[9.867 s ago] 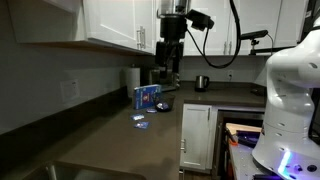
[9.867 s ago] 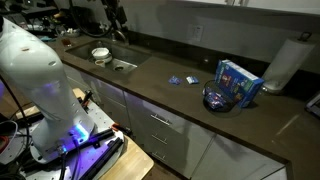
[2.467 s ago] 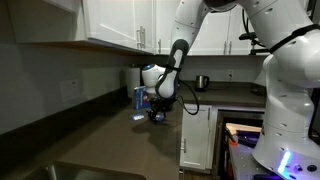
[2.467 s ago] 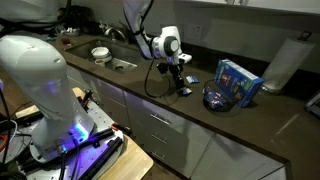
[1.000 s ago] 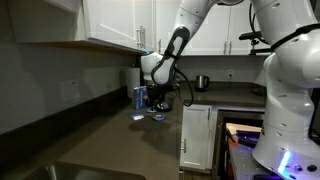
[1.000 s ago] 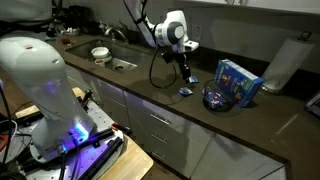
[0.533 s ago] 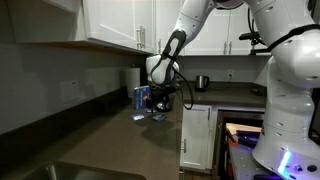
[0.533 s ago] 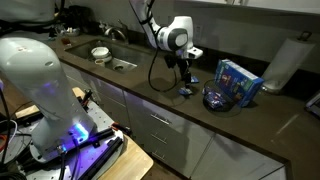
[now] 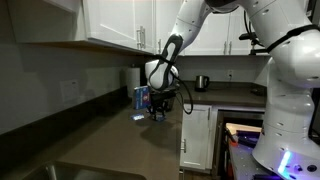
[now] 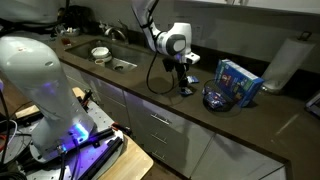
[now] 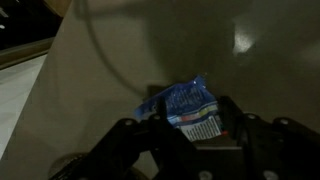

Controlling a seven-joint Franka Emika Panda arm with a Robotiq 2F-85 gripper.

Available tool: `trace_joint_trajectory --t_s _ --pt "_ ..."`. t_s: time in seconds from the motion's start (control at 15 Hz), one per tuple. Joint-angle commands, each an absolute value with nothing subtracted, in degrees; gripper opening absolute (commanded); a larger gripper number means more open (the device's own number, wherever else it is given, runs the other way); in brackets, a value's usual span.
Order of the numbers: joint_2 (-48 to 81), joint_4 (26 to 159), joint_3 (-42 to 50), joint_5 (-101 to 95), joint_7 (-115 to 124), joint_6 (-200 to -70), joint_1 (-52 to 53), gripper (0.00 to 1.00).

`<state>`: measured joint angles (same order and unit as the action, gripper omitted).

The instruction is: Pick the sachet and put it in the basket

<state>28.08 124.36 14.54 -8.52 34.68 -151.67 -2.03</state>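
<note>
Straddling the blue sachet (image 11: 185,104), the dim end effector (image 11: 188,126) may be clamping it; I cannot tell.

Sachet and box, both on the dark counter (image 10: 280,115).
We note the sachet (image 11: 185,105) as a small, crumpled blue packet with a white barcode patch, lying flat. The box (image 10: 238,82) stands upright in an exterior view: a blue box with pale and dark marks on its front.

Counter between tool (image 10: 185,89) and box (image 10: 238,80), dark bowl (image 10: 216,98) just before the box, cabinets (image 9: 110,20) overhead.
</note>
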Motion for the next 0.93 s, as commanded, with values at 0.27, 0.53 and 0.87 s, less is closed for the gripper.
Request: trace_joint_trajectory --t_s 0.27,0.53,0.87 --pt "31.69 121.97 14.81 -6.86 31.35 -154.99 -1.82 0.55" --pt "32.28 121.78 15.09 -6.89 30.66 -156.91 -0.93 0.2" --pt "28.22 122.54 17.41 -9.1 31.64 -154.94 3.03 0.03"
